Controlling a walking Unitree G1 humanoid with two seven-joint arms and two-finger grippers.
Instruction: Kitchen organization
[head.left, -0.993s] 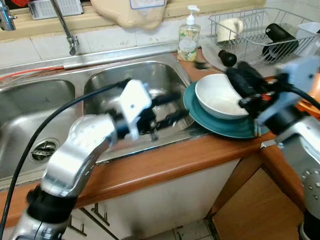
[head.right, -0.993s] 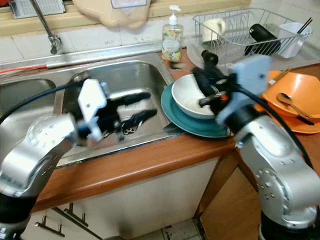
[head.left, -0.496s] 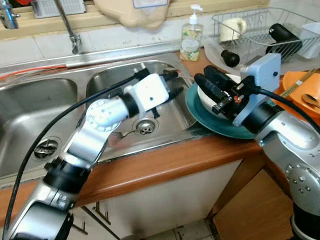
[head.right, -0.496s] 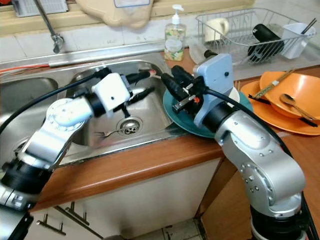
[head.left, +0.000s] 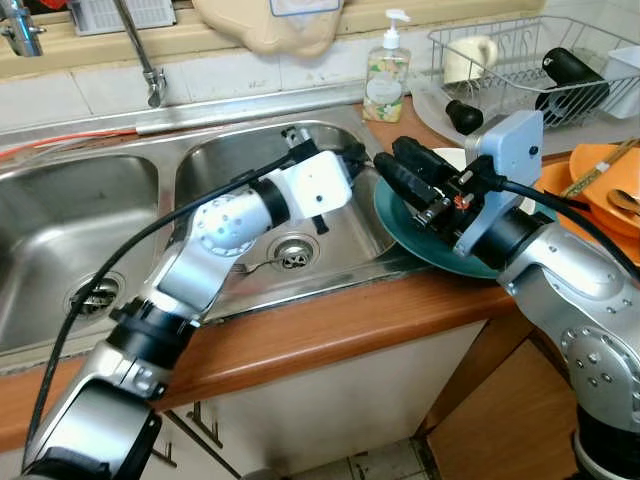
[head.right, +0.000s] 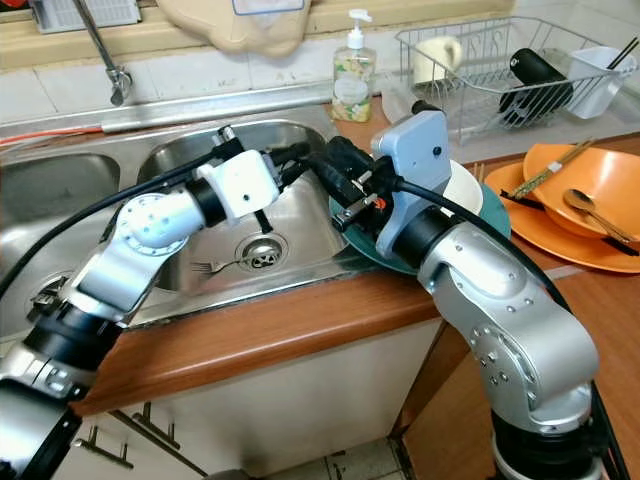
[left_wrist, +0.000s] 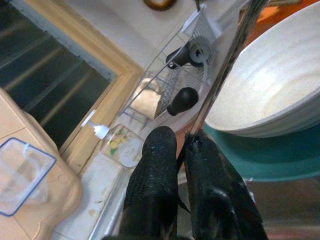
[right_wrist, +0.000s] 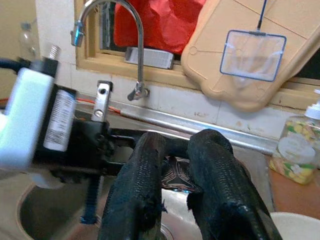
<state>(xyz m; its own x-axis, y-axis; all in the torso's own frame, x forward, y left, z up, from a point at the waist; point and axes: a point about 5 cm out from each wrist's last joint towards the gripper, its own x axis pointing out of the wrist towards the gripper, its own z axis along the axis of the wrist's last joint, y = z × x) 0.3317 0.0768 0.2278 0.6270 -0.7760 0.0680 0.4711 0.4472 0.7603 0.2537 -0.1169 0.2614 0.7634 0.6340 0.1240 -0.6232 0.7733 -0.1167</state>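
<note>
A white bowl (head.right: 464, 186) sits on a teal plate (head.left: 425, 237) on the counter just right of the sink (head.left: 230, 160). My left gripper (head.left: 352, 160) reaches across the right basin to the plate's edge and is shut on a thin metal utensil (left_wrist: 227, 65), whose far end is hidden. My right gripper (head.left: 392, 165) points left over the plate's rim and meets the left one tip to tip. Its fingers (right_wrist: 145, 165) stand a little apart. A fork (head.right: 213, 266) lies in the basin by the drain.
A soap bottle (head.left: 386, 72) and a wire dish rack (head.left: 520, 55) with a cup and a dark bottle stand behind the plate. Orange plates (head.right: 585, 195) with a spoon and chopsticks lie at the right. The tap (head.left: 140, 55) rises at the back left.
My left gripper has swung right across the basin to the plate's edge. My right gripper has come left off the bowl to meet it.
</note>
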